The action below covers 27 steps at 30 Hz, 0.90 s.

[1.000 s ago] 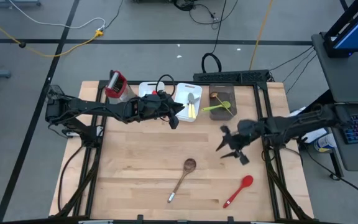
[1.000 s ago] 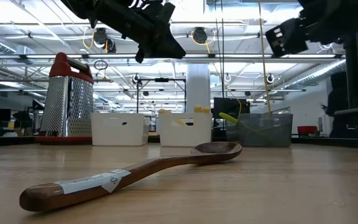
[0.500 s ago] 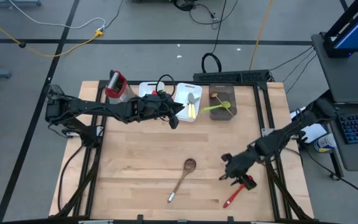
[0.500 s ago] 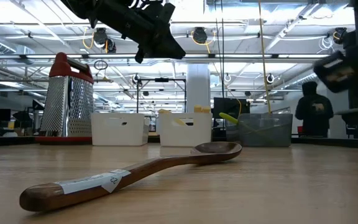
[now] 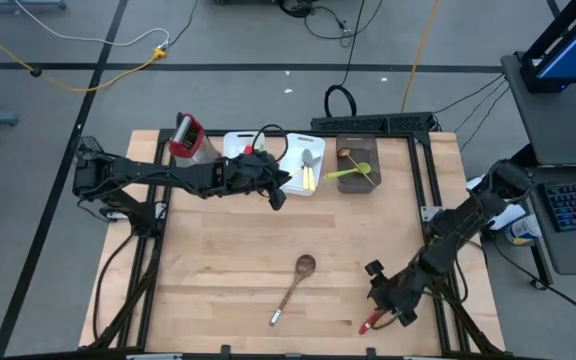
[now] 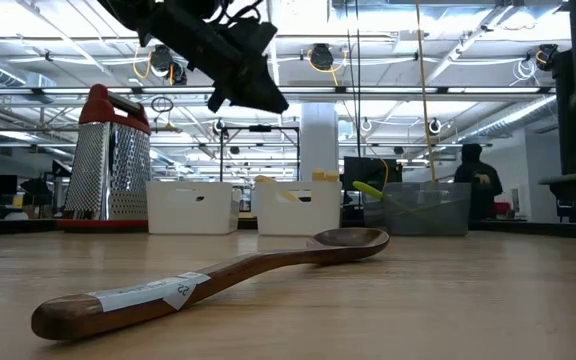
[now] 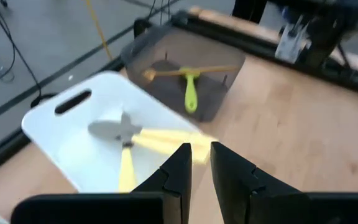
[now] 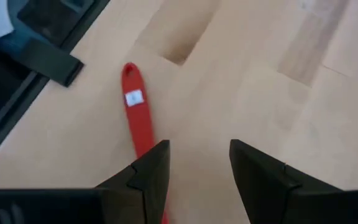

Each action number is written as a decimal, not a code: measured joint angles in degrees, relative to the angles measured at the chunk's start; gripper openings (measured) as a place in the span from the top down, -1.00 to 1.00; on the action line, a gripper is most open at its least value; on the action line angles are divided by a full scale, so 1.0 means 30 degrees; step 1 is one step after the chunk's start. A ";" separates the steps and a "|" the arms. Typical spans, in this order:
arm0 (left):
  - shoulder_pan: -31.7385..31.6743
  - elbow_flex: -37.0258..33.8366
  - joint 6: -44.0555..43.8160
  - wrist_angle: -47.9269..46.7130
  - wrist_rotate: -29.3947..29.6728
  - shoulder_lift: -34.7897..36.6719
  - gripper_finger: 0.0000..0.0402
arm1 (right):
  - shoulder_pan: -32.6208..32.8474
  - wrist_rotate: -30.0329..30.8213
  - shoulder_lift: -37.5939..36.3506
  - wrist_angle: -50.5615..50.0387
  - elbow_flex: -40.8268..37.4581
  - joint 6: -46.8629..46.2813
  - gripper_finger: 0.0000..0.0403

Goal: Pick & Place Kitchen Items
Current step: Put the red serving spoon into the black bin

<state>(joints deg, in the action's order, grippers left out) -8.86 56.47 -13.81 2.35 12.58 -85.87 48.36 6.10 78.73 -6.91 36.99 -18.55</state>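
A red spoon (image 5: 371, 323) lies flat on the table at the near right. My right gripper (image 5: 380, 300) hovers open just over it. In the right wrist view the spoon's handle (image 8: 137, 118) runs beside and under one finger of the right gripper (image 8: 199, 162), not between the two. A brown wooden spoon (image 5: 293, 285) lies flat near the table's middle front. My left gripper (image 5: 280, 192) hangs in the air by the white bin (image 5: 290, 150). The fingers of the left gripper (image 7: 199, 155) are a little apart with nothing between them.
Yellow-handled utensils (image 7: 126, 146) lie in the white bin. A green spatula (image 5: 348, 172) lies in the grey bin (image 5: 363, 150) beside it. A second white bin (image 5: 236, 145) and a red-topped grater (image 5: 186, 138) stand at the far left. A person (image 6: 478, 190) stands in the room behind.
My right gripper has swung from the table's right middle toward the near edge and down, turning as it went, and now hangs over the red spoon. Its fingers stay open. My left gripper has tipped its fingers a little further down without leaving its place.
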 joint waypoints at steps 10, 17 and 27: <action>0.0000 0.0000 -0.0535 -0.0613 0.0000 -0.0004 0.69 | 0.1794 0.0051 0.2578 0.0937 0.0021 -0.2706 0.21; 0.0000 0.0000 -0.0567 -0.0601 0.0000 0.0002 0.69 | 0.2524 0.2023 0.3037 0.0779 0.0044 -0.2226 0.21; 0.0000 0.0000 -0.0550 -0.0598 0.0000 -0.0003 0.69 | 0.2544 0.2761 0.3035 0.1023 -0.0541 -0.0903 0.64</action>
<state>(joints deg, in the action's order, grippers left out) -8.86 56.47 -15.46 0.56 12.58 -85.88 55.99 14.39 87.83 -3.84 35.37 -21.26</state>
